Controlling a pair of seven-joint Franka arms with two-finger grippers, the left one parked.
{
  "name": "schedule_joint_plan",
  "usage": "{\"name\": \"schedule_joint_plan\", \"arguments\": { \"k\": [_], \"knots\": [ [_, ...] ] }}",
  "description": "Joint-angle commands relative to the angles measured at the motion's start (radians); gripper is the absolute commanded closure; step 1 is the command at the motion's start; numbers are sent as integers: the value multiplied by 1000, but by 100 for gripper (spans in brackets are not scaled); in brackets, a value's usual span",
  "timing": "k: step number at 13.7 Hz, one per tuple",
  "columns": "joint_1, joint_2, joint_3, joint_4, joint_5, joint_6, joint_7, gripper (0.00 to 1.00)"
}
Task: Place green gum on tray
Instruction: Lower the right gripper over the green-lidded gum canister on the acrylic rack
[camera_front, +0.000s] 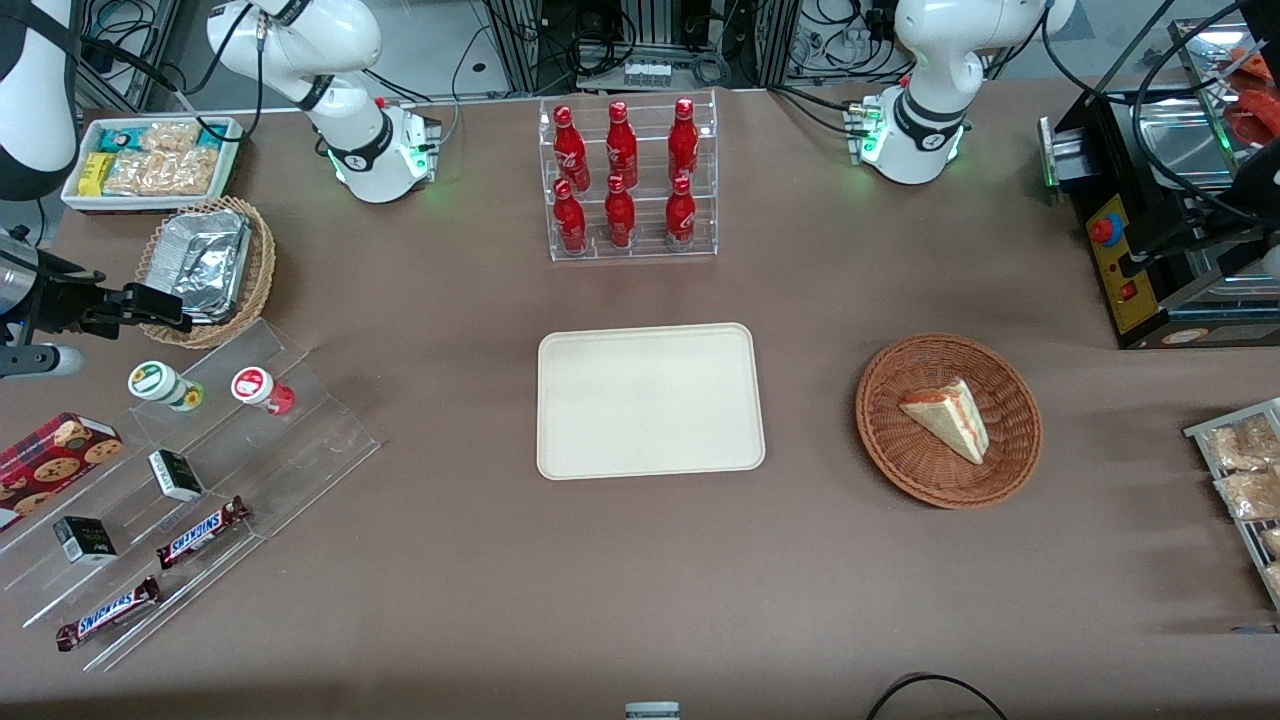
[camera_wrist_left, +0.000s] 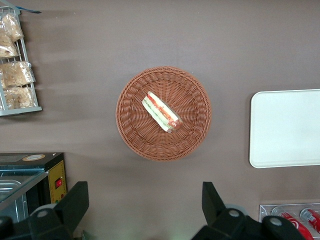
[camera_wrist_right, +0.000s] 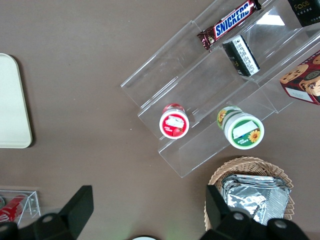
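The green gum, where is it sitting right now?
The green gum stands on the clear stepped shelf toward the working arm's end of the table, beside the red gum. The open hand hovers above the table near it.

Red-lidded gum bottle on clear stepped rack beside Snickers bars. Six cola bottles in acrylic stand. Sandwich wedge in wicker basket. Foil packs in second basket.

Green gum on clear stand; gripper above; tray well apart.

Right claw raised, fingers apparently spread.
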Motion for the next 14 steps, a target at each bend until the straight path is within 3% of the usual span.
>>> {"name": "schedule_joint_plan", "arguments": {
  "k": [1, 6, 11, 14],
  "knots": [
    [4, 14, -4, 28, -18, -5, -6, 0],
    [-2, 4, -5, 6, -18, 6, -66, 0],
    [-28, -31, -19, -93, -25, 118, -312, 0],
    [-76, -32, -24, -149, -57, 190, -556, 0]
  ]
}}
